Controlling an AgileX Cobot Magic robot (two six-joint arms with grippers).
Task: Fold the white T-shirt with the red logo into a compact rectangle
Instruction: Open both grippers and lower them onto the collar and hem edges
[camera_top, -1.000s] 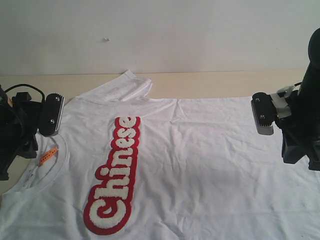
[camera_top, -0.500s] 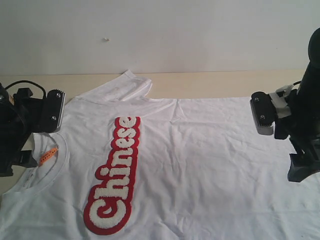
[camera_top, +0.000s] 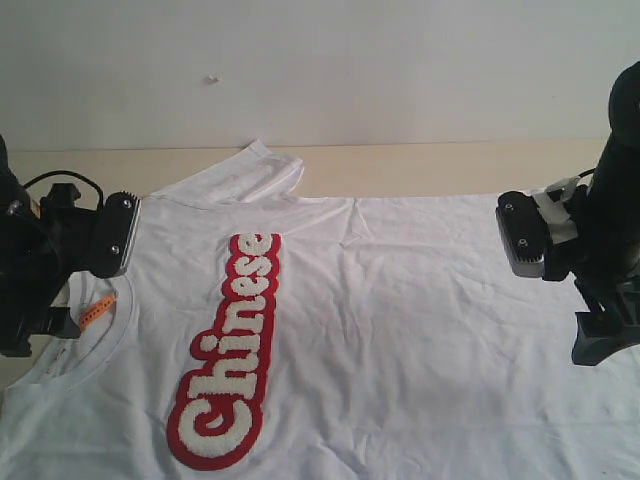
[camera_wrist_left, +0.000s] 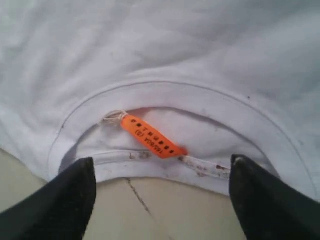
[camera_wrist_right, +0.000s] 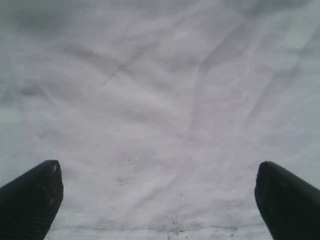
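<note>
The white T-shirt (camera_top: 400, 330) lies spread flat on the table, collar to the left and hem to the right. Its red logo (camera_top: 232, 345) runs as a strip across the chest. The orange neck tag (camera_top: 96, 310) shows inside the collar (camera_wrist_left: 200, 100); the same orange tag (camera_wrist_left: 152, 137) lies just beyond my left gripper (camera_wrist_left: 162, 172), which is open above the collar's edge with nothing between its fingers (camera_wrist_left: 70, 195). My right gripper (camera_wrist_right: 157, 180) is open over plain white cloth near the hem seam (camera_wrist_right: 150, 231). In the exterior view the left gripper (camera_top: 55, 300) and right gripper (camera_top: 590, 290) flank the shirt.
The beige table (camera_top: 420, 165) shows behind the shirt and under the collar (camera_wrist_left: 165, 215). One sleeve (camera_top: 245, 175) lies folded at the back. A white wall (camera_top: 320, 70) stands behind the table.
Both arms have shifted inward over the shirt; the left gripper head has moved right toward the collar, and the right arm has moved slightly left and down. The shirt has not moved.
</note>
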